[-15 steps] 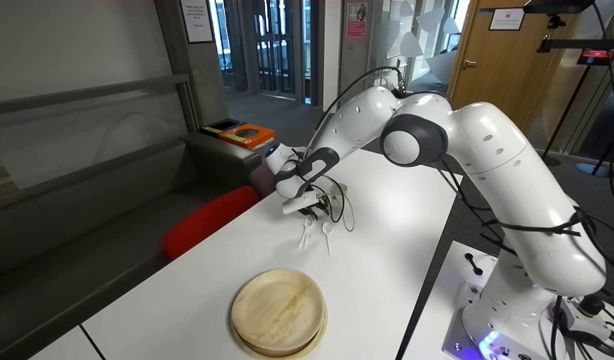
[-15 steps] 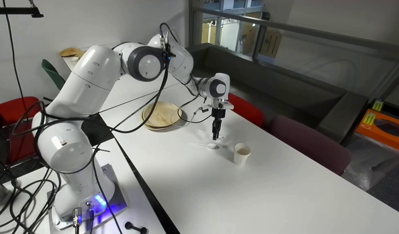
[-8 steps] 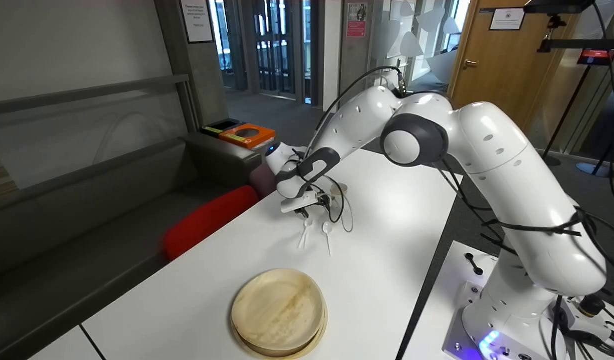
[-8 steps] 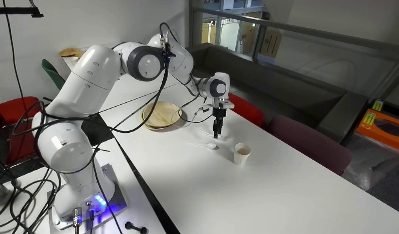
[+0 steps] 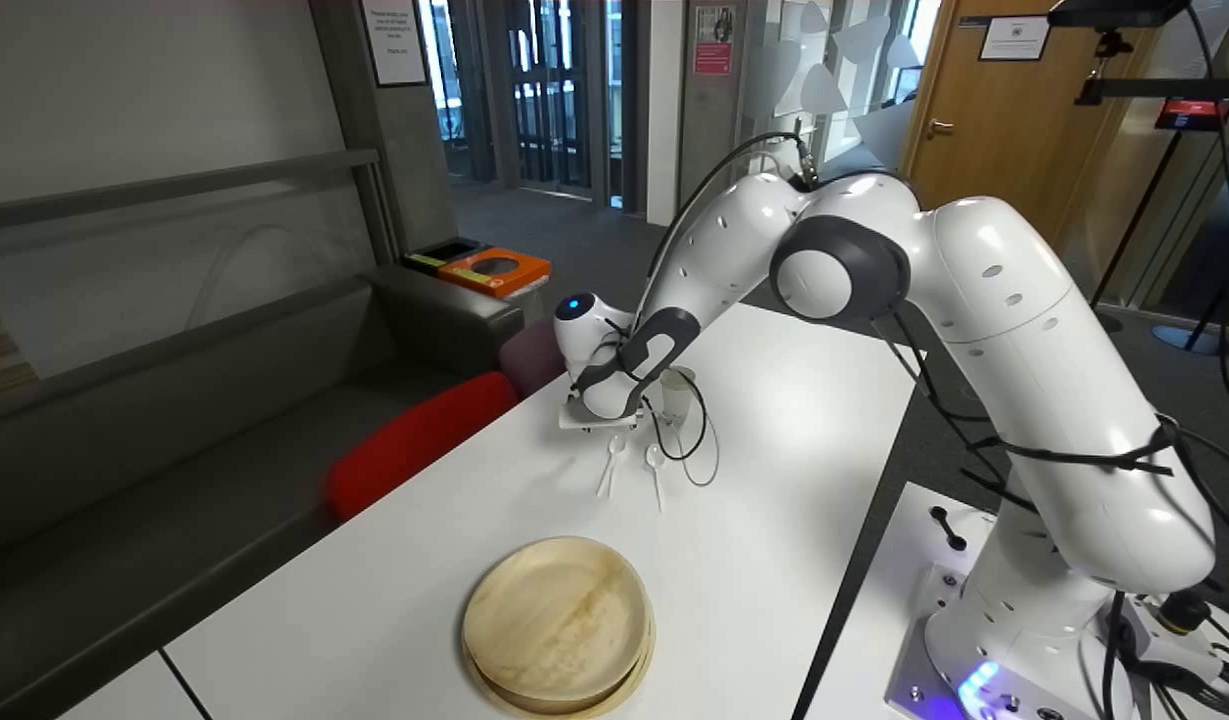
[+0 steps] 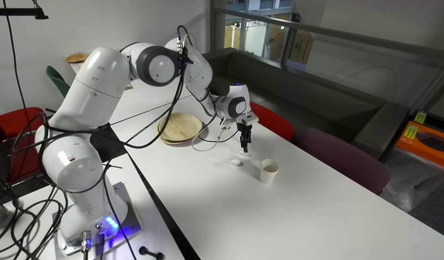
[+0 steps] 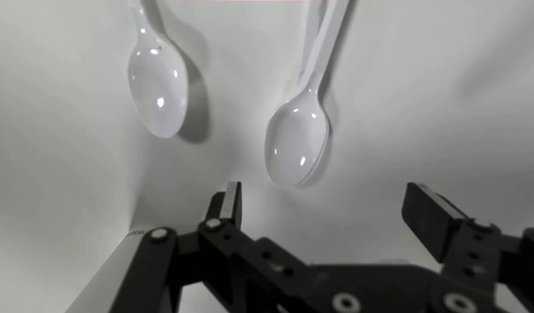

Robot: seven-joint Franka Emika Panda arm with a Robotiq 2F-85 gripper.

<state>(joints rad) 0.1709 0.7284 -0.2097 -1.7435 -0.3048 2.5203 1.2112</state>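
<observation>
We find the gripper (image 7: 323, 198) spread wide, near overlapping spoons (image 7: 296, 141) on the table (image 6: 297, 216) and a cup (image 7: 112, 270) (its small lettering we cannot read). A sign (image 5: 392, 42) begins "Please".

- lone spoon (image 7: 159, 87) is left of two overlapping spoons (image 7: 295, 139) in the wrist view
- paper cup (image 6: 268, 176) sits right of all three in an exterior view
- stacked plates (image 6: 180, 126) are left and farther back there
- whole lot's on one table (image 6: 315, 216)
</observation>
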